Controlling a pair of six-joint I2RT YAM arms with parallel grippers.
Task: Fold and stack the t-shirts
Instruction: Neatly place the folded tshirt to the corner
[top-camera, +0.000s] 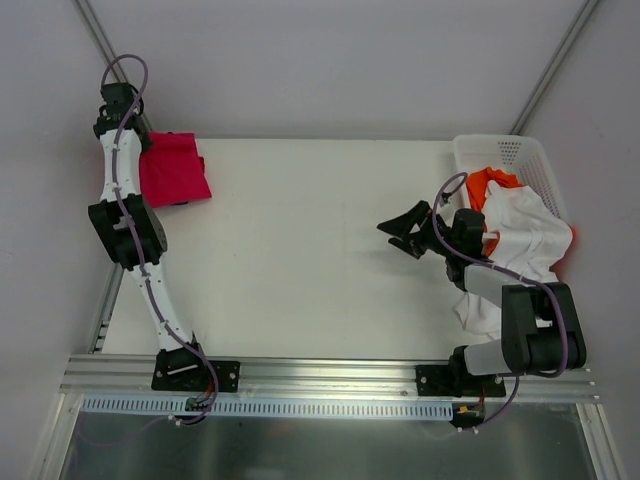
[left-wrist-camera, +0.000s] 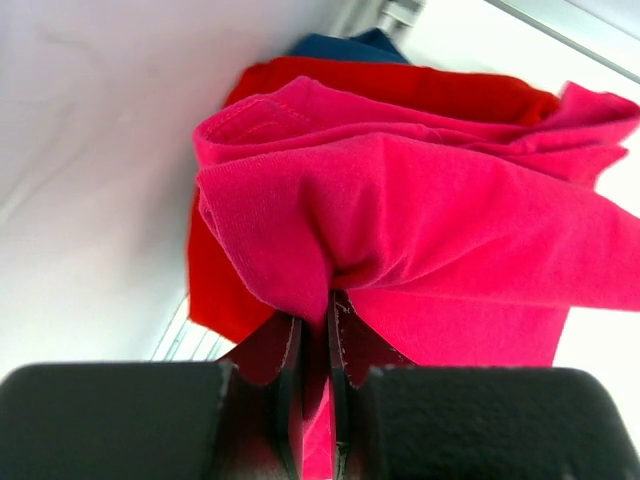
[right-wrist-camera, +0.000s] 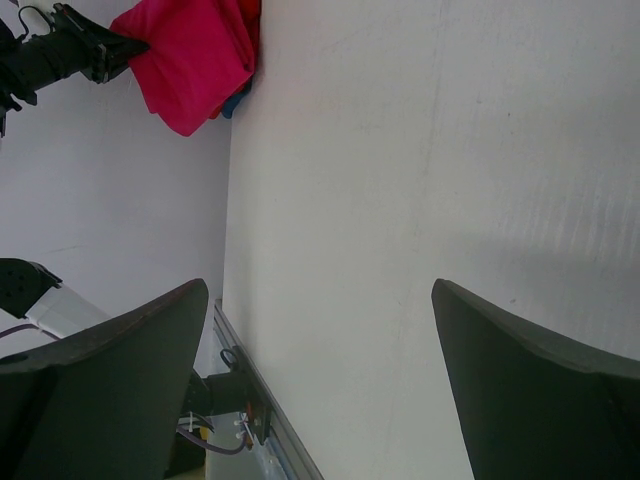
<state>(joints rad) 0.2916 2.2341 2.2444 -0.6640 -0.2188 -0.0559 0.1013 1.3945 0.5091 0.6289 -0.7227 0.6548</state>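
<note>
**Step in hand:** setting a folded garment on the stack. The left fingers (left-wrist-camera: 288, 350) are clamped tight on a fold of the crimson-pink t-shirt (left-wrist-camera: 420, 220), with cloth pinched between them. In the overhead view that shirt lies at the upper left, on the far left corner of the tabletop (top-camera: 300, 250), folded to a compact rectangle. In the left wrist view it sits on a red t-shirt (left-wrist-camera: 460, 95), and a blue t-shirt (left-wrist-camera: 350, 45) shows at the back beneath both. Judgement: the stack holds three items, and the top one is not yet released.

The right fingers (right-wrist-camera: 120, 360) are spread wide and hold nothing. They hang over bare tabletop right of centre in the overhead view, near the basket.

**Containers:** one white lattice basket (top-camera: 520, 150) stands at the upper right of the overhead view. It holds an orange t-shirt (top-camera: 488, 185) and a white t-shirt (top-camera: 525, 235). The white one spills over the basket's near side toward the lower right of the frame. Neither is folded. Whether more lies underneath cannot be told.

**Next move, as a judgement:** the left fingers should open and lift clear without dragging the top fold askew. The right fingers must then turn to the basket and draw one shirt onto open tabletop for folding. The loose white cloth lies close to the right arm and could snag.
</note>
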